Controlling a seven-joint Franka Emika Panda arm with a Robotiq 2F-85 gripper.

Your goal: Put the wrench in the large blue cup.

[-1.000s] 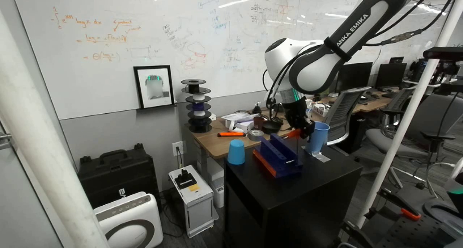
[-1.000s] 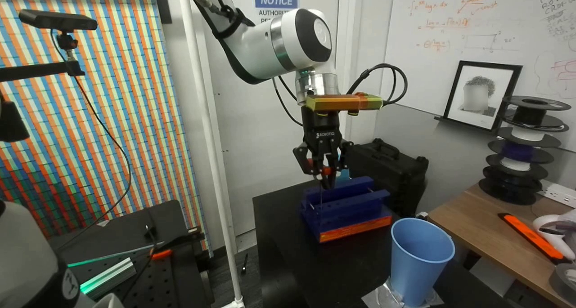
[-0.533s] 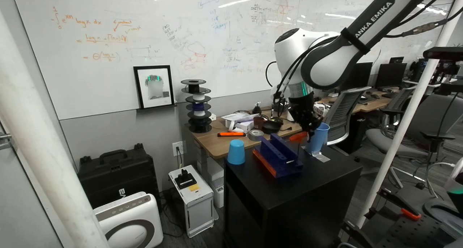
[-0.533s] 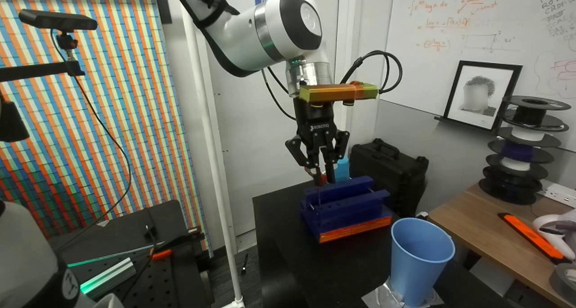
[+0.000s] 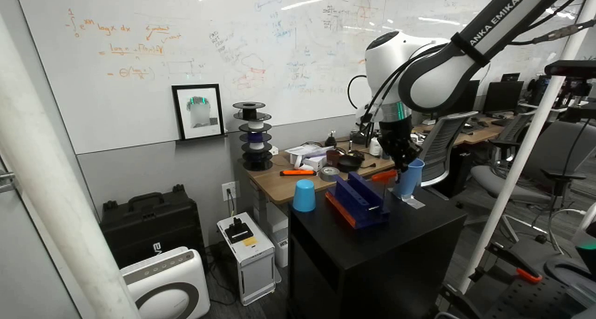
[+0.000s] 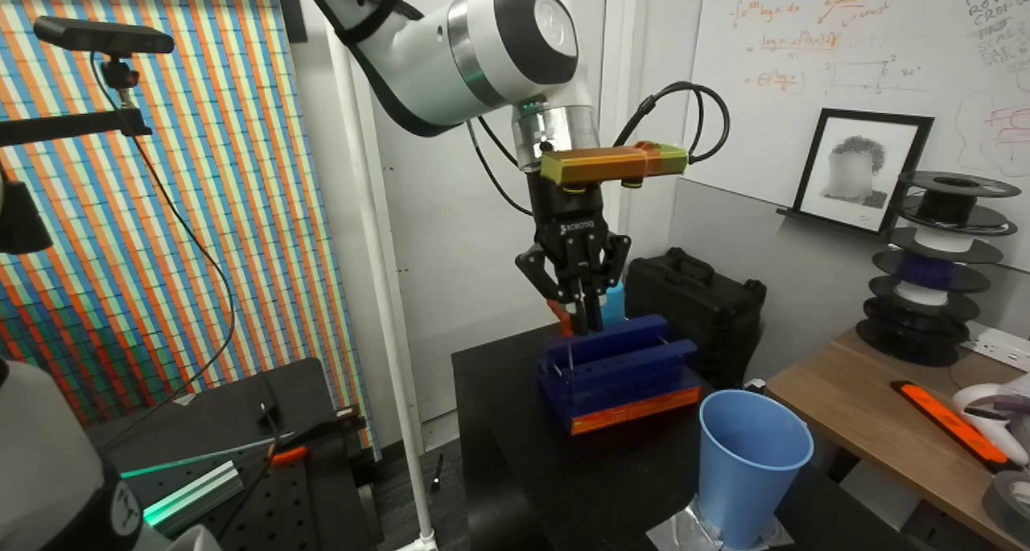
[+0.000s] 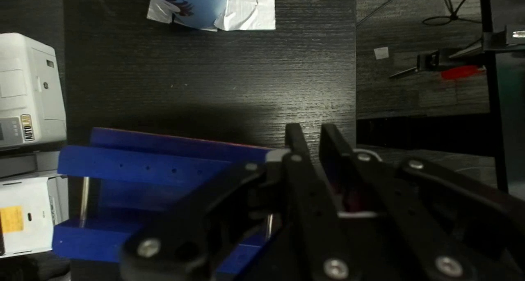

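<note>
The wrench, a tool with an orange-red handle and thin shaft, stands upright at one end of the dark blue holder. In an exterior view the wrench handle shows left of and behind my fingers. My gripper is beside the handle's end. In the wrist view the gripper has a narrow gap between its fingers, with table seen through it. A dark red patch shows deeper between the fingers; I cannot tell what it is. The large blue cup stands upright, taped down; it also shows in the wrist view.
A paler cyan cup stands upside down at the black table's far corner; it is partly hidden behind my gripper in an exterior view. The holder has raised blue walls. A wooden desk with clutter adjoins the black table.
My gripper has moved off the wrench handle, rightward in an exterior view, and the fingers that overlapped the handle are now beside it. The handle has shifted slightly. The cups and holder have not moved.
</note>
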